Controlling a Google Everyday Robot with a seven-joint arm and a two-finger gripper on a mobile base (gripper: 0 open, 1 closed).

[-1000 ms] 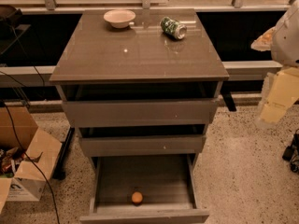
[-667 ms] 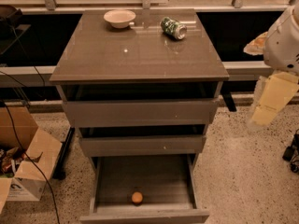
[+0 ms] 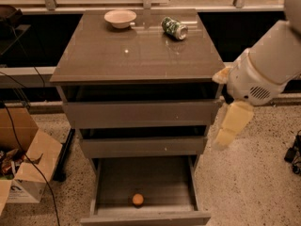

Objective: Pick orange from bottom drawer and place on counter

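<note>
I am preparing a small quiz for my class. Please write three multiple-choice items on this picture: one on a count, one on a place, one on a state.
1. How many things are on the counter?
A. one
B. two
C. four

2. Where is the orange?
A. on the counter
B. in the bottom drawer
C. in a basket

3. The bottom drawer is:
A. pulled open
B. pushed shut
C. taken out and set aside

Answers:
1 B: only a bowl and a can are on it.
2 B: the orange lies on the drawer floor near the front.
3 A: its inside shows. The claw hangs outside, to the right of the middle drawer.
</note>
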